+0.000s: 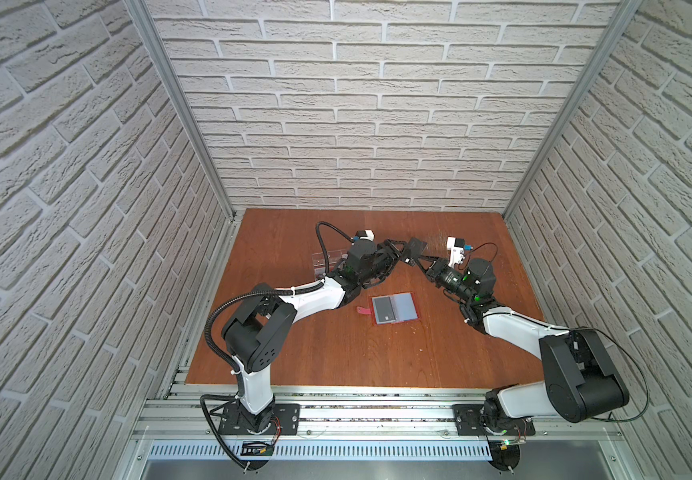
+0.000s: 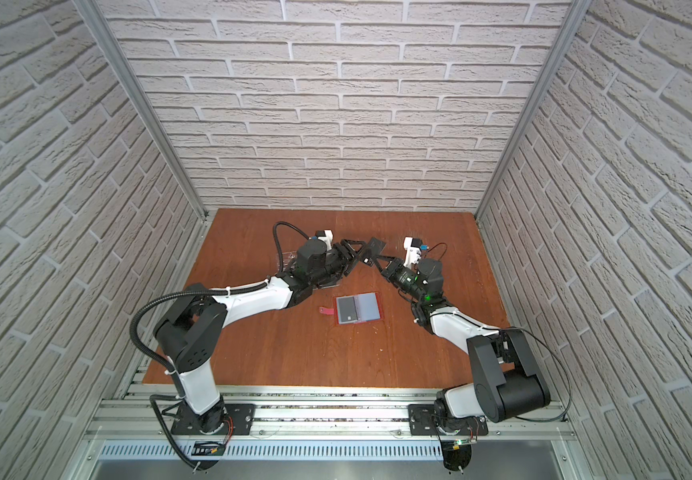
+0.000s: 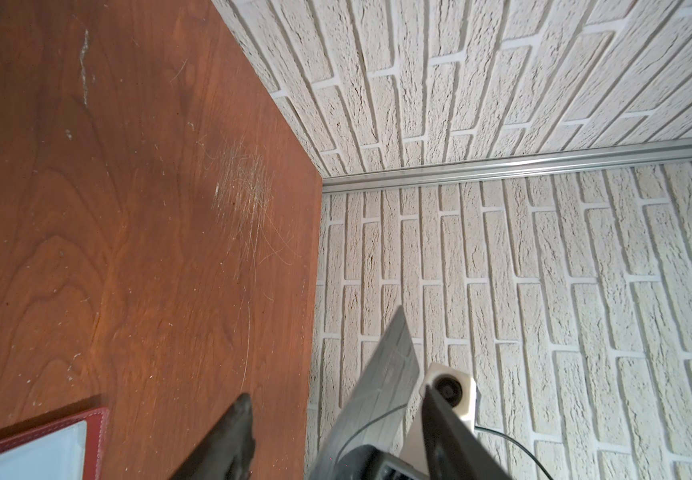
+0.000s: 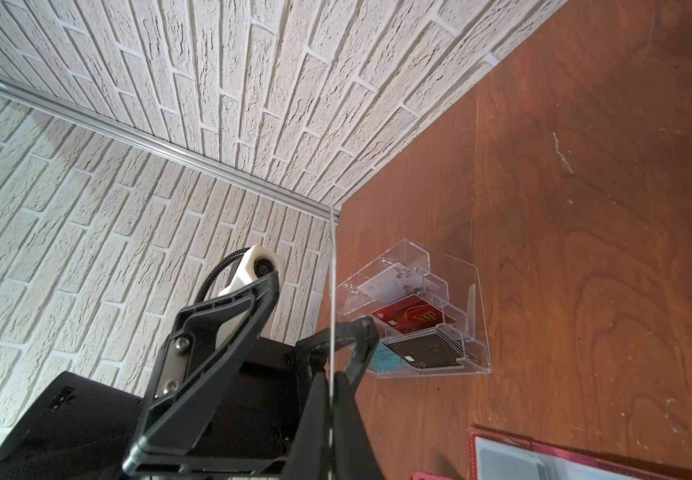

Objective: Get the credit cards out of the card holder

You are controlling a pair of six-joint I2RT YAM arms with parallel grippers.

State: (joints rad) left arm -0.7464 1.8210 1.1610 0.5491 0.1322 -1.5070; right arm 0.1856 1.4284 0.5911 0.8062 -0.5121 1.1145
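Note:
A dark credit card (image 1: 418, 245) hangs in the air above the back of the table, and my right gripper (image 1: 417, 259) is shut on its lower edge. The right wrist view shows this card edge-on as a thin line (image 4: 331, 291) pinched at my right gripper (image 4: 331, 376). My left gripper (image 1: 404, 253) is open, one finger on each side of the card, clear of it. In the left wrist view the card (image 3: 385, 382) stands between the fingers (image 3: 236, 432). The red card holder (image 1: 412, 309) lies open on the table, with another dark credit card (image 1: 385, 309) in its left sleeve.
A clear acrylic tray (image 4: 477, 316) holding several cards, among them a red VIP card (image 4: 415, 318), stands at the back left, mostly behind my left arm in both top views. The holder's red strap tab (image 1: 364, 309) points left. Brick walls enclose the table.

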